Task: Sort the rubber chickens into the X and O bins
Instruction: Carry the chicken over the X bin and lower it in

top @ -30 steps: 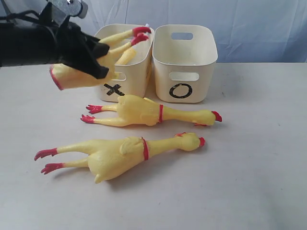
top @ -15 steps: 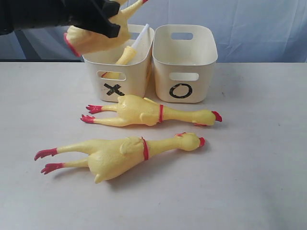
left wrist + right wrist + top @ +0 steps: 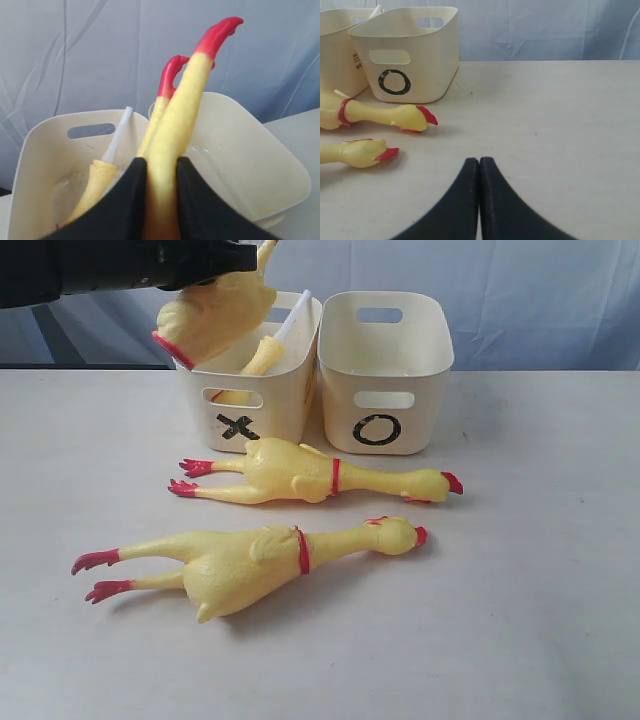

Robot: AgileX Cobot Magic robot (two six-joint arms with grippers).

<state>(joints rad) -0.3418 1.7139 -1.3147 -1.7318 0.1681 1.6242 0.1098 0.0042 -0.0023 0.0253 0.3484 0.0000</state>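
My left gripper (image 3: 236, 258) (image 3: 160, 162) is shut on a yellow rubber chicken (image 3: 215, 315) by its legs (image 3: 175, 130), whose red feet point up. Its body hangs tilted over the front left rim of the X bin (image 3: 290, 390). Part of another chicken (image 3: 262, 355) (image 3: 95, 182) leans inside that bin. The O bin (image 3: 425, 405) stands just to its right. Two more chickens (image 3: 300, 472) (image 3: 240, 565) lie on the table in front of the bins, heads to the right. My right gripper (image 3: 479, 161) is shut and holds nothing, well above bare table.
A blue cloth backdrop (image 3: 540, 300) hangs behind the table. In the right wrist view the O bin (image 3: 432, 55) and the two lying chickens' heads (image 3: 405, 117) (image 3: 362, 152) sit off to one side of the gripper.
My left gripper has carried the chicken up and to the right, from beside the X bin to over it. The two chickens on the table have not moved.
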